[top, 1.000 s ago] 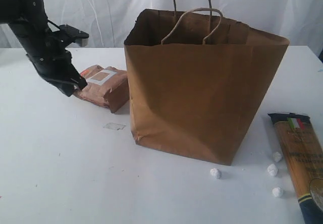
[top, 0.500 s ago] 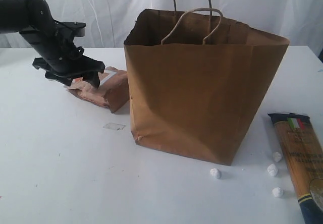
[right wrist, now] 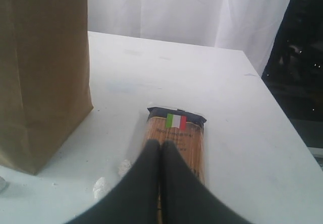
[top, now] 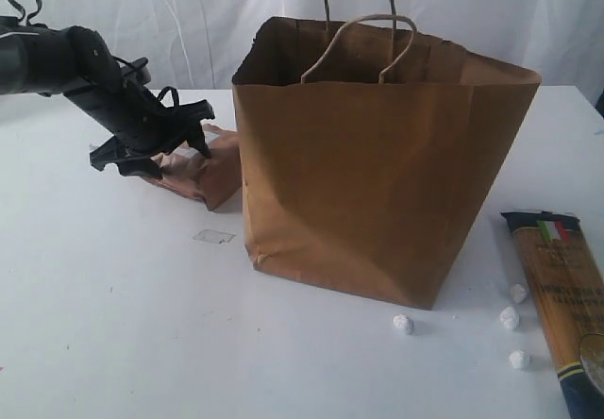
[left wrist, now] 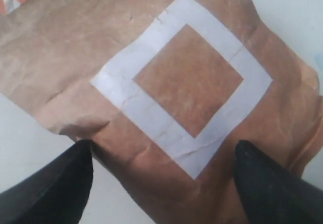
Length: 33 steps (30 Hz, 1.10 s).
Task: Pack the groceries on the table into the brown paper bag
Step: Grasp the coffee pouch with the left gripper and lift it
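Left gripper (top: 170, 155) has swung round from the pouch's left end to right over it, and its jaws went from pinched together to spread wide. Nothing else has budged.

Nearest, in the lower right of the exterior view, the long spaghetti packet (top: 566, 296) lies flat on the white table (top: 113, 325) with a few small white lumps (top: 403, 324) beside it. The right gripper (right wrist: 160, 148) hangs over that packet with its fingers pressed together, holding nothing.

In the middle the brown paper bag (top: 377, 174) stands upright, mouth open.

Further back at the upper left, the brown labelled pouch (left wrist: 186, 77) lies on the table just beside the bag. The left wrist view shows one finger just off its edge and the other over it, wide apart, nothing gripped yet. Can't tell if they touch it.

So I'd say we're at the grab-the-pouch step. Next up is probably squeezing onto it, then lifting it well clear of that tall rim before letting go. It looks soft, so it might sag.
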Motion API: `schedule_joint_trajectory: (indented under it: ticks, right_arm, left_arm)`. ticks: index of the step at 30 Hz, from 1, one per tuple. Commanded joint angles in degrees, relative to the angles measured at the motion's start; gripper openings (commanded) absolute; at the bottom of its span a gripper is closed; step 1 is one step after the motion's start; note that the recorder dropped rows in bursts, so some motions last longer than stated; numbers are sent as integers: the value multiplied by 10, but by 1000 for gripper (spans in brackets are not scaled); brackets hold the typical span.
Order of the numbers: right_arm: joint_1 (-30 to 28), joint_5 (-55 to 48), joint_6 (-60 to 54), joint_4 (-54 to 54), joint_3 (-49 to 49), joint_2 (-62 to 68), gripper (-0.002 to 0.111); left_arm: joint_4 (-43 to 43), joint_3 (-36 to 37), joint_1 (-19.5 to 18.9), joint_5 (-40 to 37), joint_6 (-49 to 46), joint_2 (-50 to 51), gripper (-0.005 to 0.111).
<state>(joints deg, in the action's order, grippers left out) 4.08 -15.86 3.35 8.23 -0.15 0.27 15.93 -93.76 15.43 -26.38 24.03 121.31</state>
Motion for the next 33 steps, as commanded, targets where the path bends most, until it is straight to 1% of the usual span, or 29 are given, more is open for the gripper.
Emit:
schedule_joint_trajectory:
  ticks: [1, 8, 10, 11, 13, 16, 17, 20, 26, 29, 31, 33]
  right_arm:
    - [-3, 5, -6, 0, 1, -3, 0]
    - [-3, 5, -6, 0, 1, -3, 0]
    - [-3, 5, -6, 0, 1, -3, 0]
    - [-3, 5, -6, 0, 1, -3, 0]
    - [-3, 5, -6, 0, 1, -3, 0]
    - [-3, 5, -6, 0, 1, -3, 0]
    - [-3, 5, -6, 0, 1, -3, 0]
    - [-3, 5, -6, 0, 1, -3, 0]
    - [-3, 5, -6, 0, 1, -3, 0]
    - [-3, 5, -6, 0, 1, -3, 0]
    - [-3, 5, -6, 0, 1, -3, 0]
    - [-3, 5, -6, 0, 1, -3, 0]
  left_arm:
    - [17, -2, 2, 23, 23, 13, 78]
    - [21, -2, 2, 54, 46, 15, 77]
    - [21, -2, 2, 60, 47, 17, 71]
    - [21, -2, 2, 60, 47, 19, 64]
    - [21, -2, 2, 52, 47, 23, 45]
    - [15, 2, 2, 52, 41, 23, 6]
    - [10, 2, 2, 51, 29, 22, 0]
    - [-2, 2, 1, 48, 11, 15, 0]
    - [-24, 2, 1, 12, -98, -37, 0]
    - [-43, 2, 1, -45, -172, -76, 0]
    - [-56, 2, 1, -102, -220, -103, 0]
    - [-82, 2, 1, -151, -232, -127, 0]
